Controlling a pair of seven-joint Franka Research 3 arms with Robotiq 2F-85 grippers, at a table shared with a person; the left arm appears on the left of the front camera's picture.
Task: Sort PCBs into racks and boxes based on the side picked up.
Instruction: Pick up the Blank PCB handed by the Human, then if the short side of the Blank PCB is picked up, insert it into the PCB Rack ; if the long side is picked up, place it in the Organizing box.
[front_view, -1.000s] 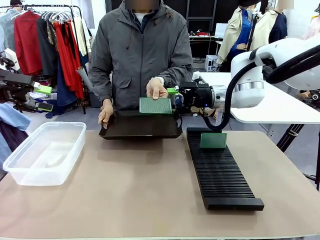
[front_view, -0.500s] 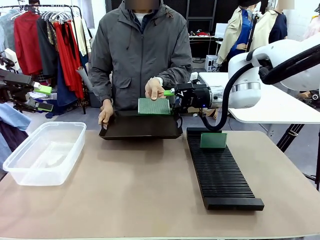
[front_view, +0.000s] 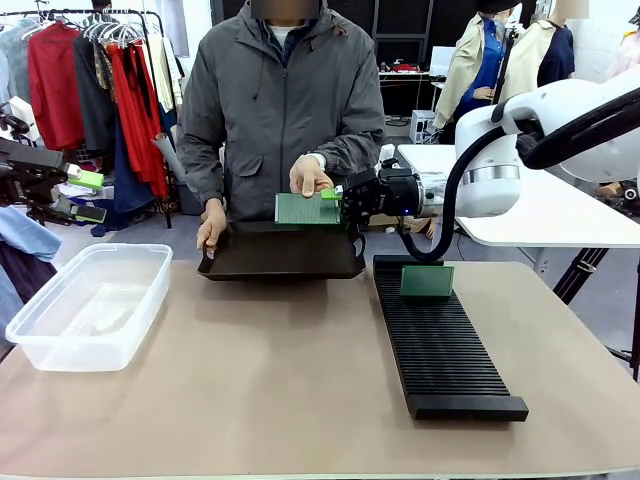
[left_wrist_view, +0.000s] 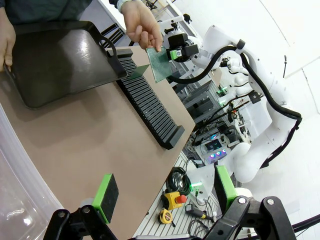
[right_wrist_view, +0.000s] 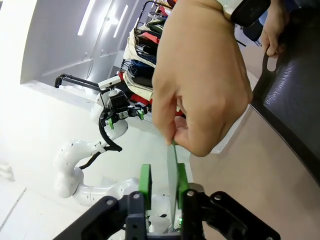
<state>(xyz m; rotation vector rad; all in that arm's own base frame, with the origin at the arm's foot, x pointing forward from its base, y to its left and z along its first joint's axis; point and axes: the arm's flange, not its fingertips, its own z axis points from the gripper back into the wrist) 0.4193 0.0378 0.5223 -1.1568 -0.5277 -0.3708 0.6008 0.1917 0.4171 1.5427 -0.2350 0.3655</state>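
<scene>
On the tan worktop (front_view: 250, 400): long black rack (front_view: 440, 350) to the right, with one slotted PCB (front_view: 427, 281) standing upright in a far slot; clear tub (front_view: 90, 300) to the left; shallow black tray (front_view: 280, 255) at the far edge, steadied by the person's other hand (front_view: 211, 228). Above the tray, an offered PCB (front_view: 305, 209), pinched along its top by the person's hand (front_view: 310, 178). Right gripper (front_view: 335, 200) reaching across to that board's end, pads straddling the thin edge, narrowly apart, with a sliver of gap showing at one pad in the right wrist view, so not clamped yet. Left gripper (left_wrist_view: 165, 192) parked off to the side, pads wide apart, holding nothing. Likely trouble from here: release by the hand ahead of a firm pinch, dropping the board onto the tray; a shallow bite on so thin an edge, letting it pivot or slip in the carry; closure too near the fingers, nipping them; a misread of the presented face, sending the board to the wrong destination.
</scene>
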